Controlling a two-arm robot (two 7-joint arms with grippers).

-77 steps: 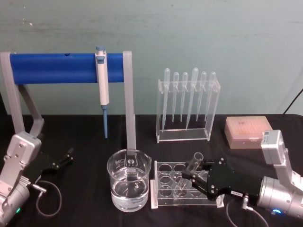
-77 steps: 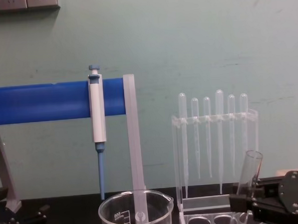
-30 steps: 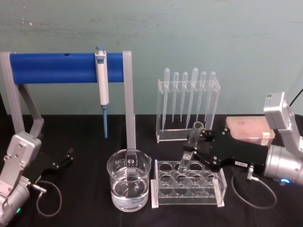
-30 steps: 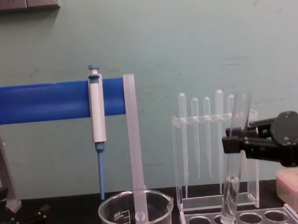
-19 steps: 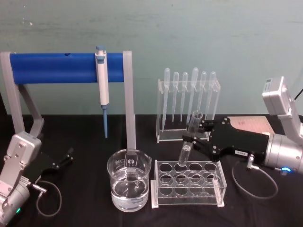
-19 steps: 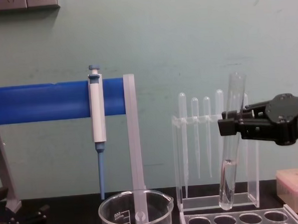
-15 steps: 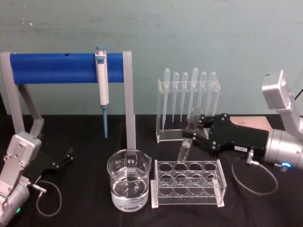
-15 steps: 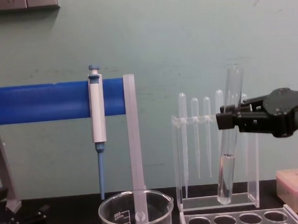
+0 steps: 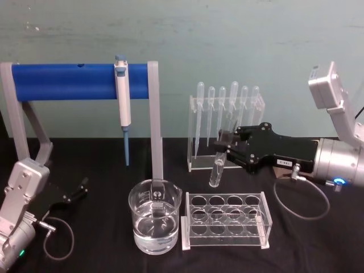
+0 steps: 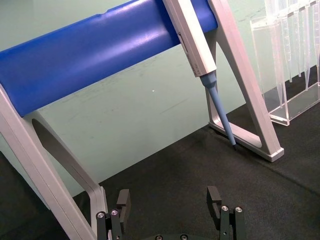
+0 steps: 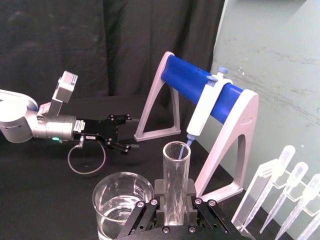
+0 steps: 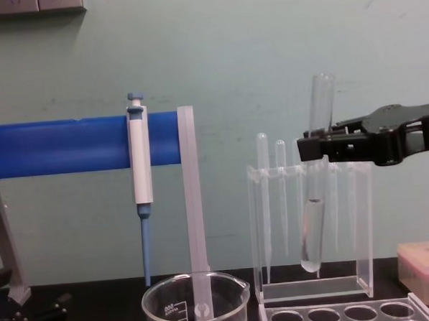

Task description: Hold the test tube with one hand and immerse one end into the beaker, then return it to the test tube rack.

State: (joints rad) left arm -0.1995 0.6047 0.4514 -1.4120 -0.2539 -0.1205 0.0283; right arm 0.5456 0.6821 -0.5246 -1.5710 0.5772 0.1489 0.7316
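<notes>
The right gripper (image 9: 223, 145) is clamped tight on the upper part of the test tube (image 9: 215, 172), so the round bottom end hangs free for dipping. The tube is up in the air above the test tube rack (image 9: 225, 240), clear of its holes, so it can move sideways to the beaker (image 9: 154, 223). The left gripper (image 9: 78, 191) waits low at the left of the tabletop (image 9: 102, 165), fingers apart, holding nothing.

Head view looking down, chest view level, both sharing beaker (image 9: 154, 219)
</notes>
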